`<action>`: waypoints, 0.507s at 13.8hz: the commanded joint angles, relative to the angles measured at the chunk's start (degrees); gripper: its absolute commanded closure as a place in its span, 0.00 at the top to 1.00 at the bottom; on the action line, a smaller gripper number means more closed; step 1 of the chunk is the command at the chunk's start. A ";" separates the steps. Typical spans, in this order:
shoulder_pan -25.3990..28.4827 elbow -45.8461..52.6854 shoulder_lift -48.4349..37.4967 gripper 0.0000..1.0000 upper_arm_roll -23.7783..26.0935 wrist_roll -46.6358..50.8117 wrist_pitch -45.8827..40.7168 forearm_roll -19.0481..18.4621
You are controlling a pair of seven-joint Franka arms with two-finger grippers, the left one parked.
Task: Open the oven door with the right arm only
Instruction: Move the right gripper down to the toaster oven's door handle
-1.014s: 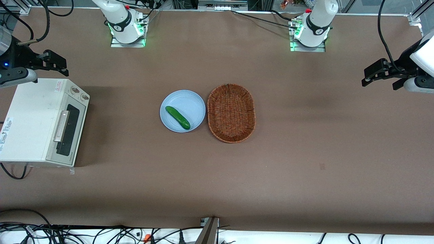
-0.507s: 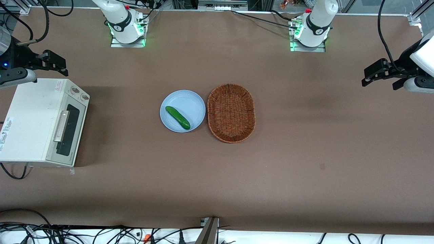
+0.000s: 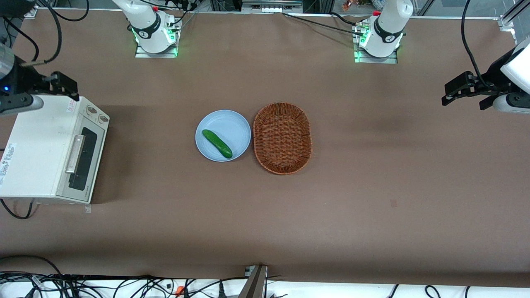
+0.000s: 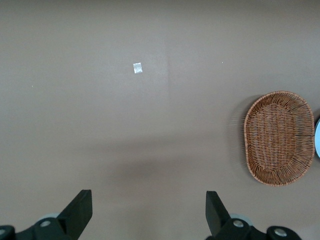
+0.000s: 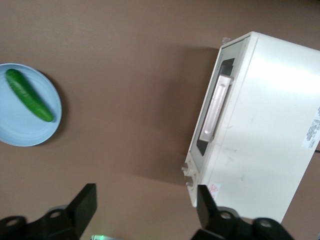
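The door (image 3: 84, 159) sits flush in the oven (image 3: 45, 149) at the working arm's end of the surface (image 3: 372, 186), facing the plate (image 3: 238, 124), with its handle (image 3: 75, 154) running along the top edge above the dark window. The gripper (image 3: 64, 82) hangs above the oven's farther end, over the knobs (image 3: 97, 114) and short of the handle, and in the right wrist view its jaws are spread wide with nothing between them. The task looks barely begun: the right arm (image 3: 12, 89) must travel nearer the front camera and drop onto the handle. Coming down too early risks landing on the knobs or the oven's top. A shallow hold on the smooth bar could slip as the door swings, and a pull off the hinge's arc could drag the light oven. The cucumber (image 3: 216, 143) on the plate and the basket (image 3: 282, 138) lie close together.
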 commanded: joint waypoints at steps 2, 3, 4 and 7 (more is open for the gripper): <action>-1.95 -0.67 6.96 0.09 -0.32 -0.35 6.09 -3.23; -2.30 -0.67 8.89 0.00 -0.50 0.53 7.59 -4.46; -2.91 -0.67 11.17 0.00 -1.28 1.84 9.34 -5.52; -3.27 -2.41 15.67 0.00 -3.04 4.57 15.23 -7.89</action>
